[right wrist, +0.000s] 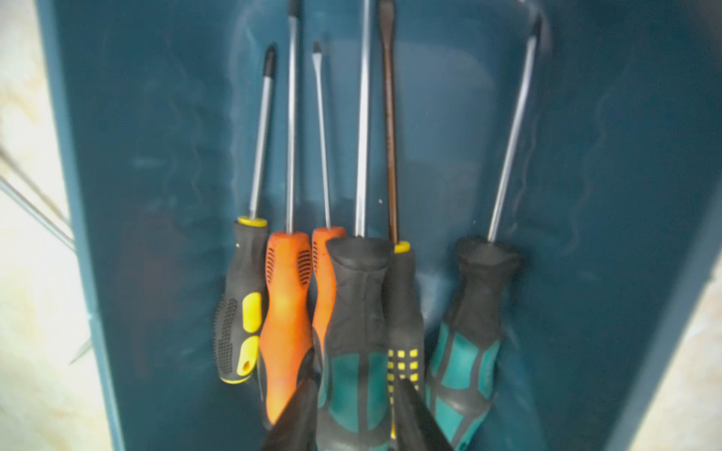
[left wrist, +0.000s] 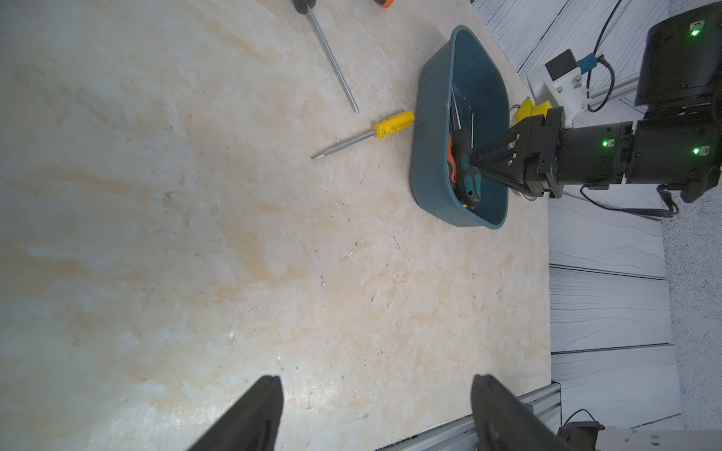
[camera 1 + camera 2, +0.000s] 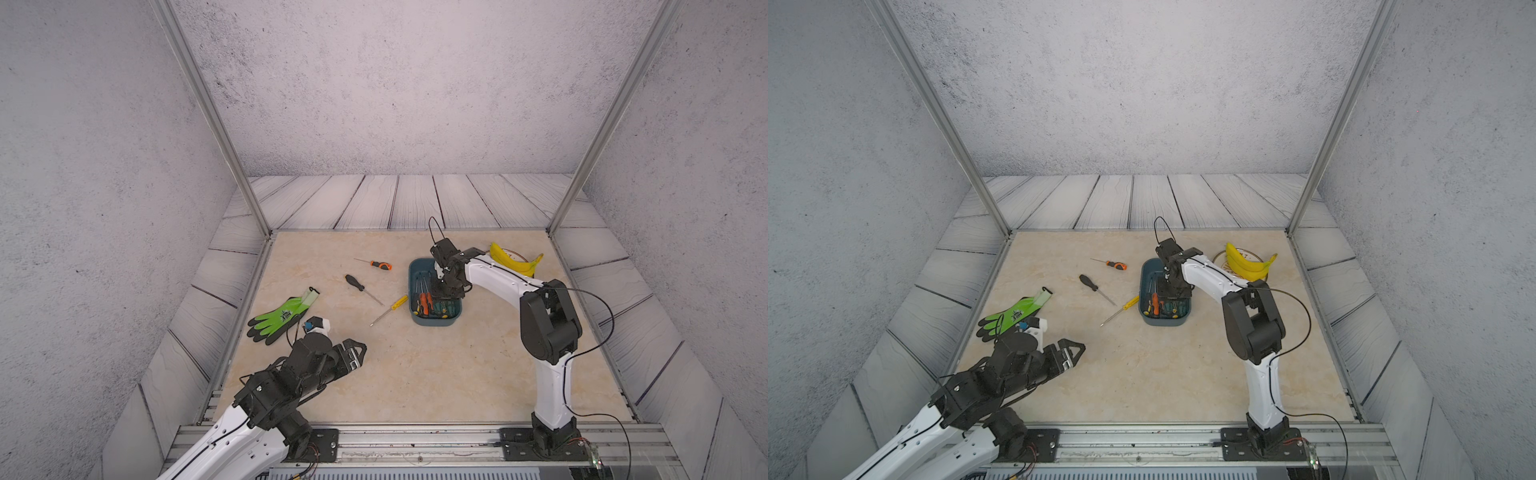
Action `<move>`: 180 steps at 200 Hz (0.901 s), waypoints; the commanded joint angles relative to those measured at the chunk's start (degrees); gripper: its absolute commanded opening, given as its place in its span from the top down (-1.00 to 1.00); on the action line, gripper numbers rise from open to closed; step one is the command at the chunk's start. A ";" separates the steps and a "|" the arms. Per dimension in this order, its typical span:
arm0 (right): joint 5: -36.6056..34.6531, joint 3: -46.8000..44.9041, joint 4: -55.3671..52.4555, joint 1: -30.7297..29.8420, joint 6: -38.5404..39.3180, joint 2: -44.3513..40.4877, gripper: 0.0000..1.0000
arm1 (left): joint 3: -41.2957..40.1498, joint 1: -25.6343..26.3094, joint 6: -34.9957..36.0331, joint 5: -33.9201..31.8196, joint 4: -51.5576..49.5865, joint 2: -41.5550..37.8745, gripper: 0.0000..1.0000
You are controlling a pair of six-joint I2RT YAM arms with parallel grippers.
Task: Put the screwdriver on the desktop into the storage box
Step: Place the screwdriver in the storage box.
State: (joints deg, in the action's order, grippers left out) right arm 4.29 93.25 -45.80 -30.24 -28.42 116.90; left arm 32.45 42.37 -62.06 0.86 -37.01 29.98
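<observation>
Left claw stood spread and empty; right claw pinched a teal-handled screwdriver lying lengthwise in the storage box, tip toward its far end.

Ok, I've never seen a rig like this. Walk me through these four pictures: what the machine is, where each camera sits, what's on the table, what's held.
The machine is a left arm and a right arm, bolted at the near edge of a desktop, each with a two-finger gripper. Two pictures come from a camera pair overhead and show almost the same scene; the other two come from the wrist cameras. On the desktop lie an orange-and-black screwdriver, a black-handled screwdriver, a yellow-handled screwdriver, a green work glove and bananas on a plate. The teal storage box holds six screwdrivers. The left gripper is open and empty. The right gripper is down in the box, fingers either side of a teal-and-black screwdriver; whether they grip it I cannot tell.
</observation>
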 commanded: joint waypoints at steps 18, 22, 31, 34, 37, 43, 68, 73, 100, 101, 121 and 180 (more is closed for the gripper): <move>-2.21 1.29 -2.93 -0.07 1.59 2.66 0.14 | -1.09 -0.36 -0.56 -0.17 0.97 -0.63 -0.63; -2.10 1.32 -3.04 -0.08 1.70 2.91 0.15 | -1.13 -0.36 -0.70 -0.23 1.04 -0.62 -0.62; -2.44 1.40 -3.45 -0.04 1.87 3.32 0.23 | -1.25 -0.35 -0.80 -0.13 1.27 -0.57 -0.62; -2.73 1.41 -3.54 -0.04 1.88 3.41 0.27 | -1.21 -0.36 -0.86 -0.09 1.32 -0.54 -0.62; -2.98 1.32 -3.52 -0.07 1.78 3.42 0.31 | -1.24 -0.36 -0.93 -0.06 1.33 -0.52 -0.62; -3.31 1.11 -3.36 -0.05 1.73 3.31 0.38 | -1.25 -0.36 -0.89 0.03 1.34 -0.44 -0.62; -3.30 0.89 -2.87 -0.04 1.79 2.51 0.65 | -1.25 -0.36 -0.96 -0.15 1.07 -0.77 -0.62; -3.17 0.65 -2.54 -0.06 1.79 2.14 0.68 | -1.23 -0.36 -0.96 -0.16 0.99 -0.82 -0.62; -4.10 0.26 -1.93 -0.08 1.86 0.43 0.76 | -1.19 -0.37 -0.95 -0.31 0.97 -1.00 -0.62; -4.20 0.26 -1.97 -0.04 1.91 0.43 0.76 | -1.22 -0.37 -1.00 -0.28 0.98 -0.99 -0.62; -6.04 0.01 -2.64 0.35 2.01 -0.35 0.76 | -1.19 -0.36 -1.00 -0.20 0.98 -0.87 -0.62; -4.35 -1.72 -1.93 1.25 1.67 -2.08 0.12 | -1.36 -0.36 -0.89 0.14 1.92 -0.10 -0.62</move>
State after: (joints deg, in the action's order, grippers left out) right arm 1.43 92.92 -46.02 -29.63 -26.70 117.71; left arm 31.59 42.37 -63.07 0.86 -36.58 29.61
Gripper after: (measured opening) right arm 0.430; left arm 0.812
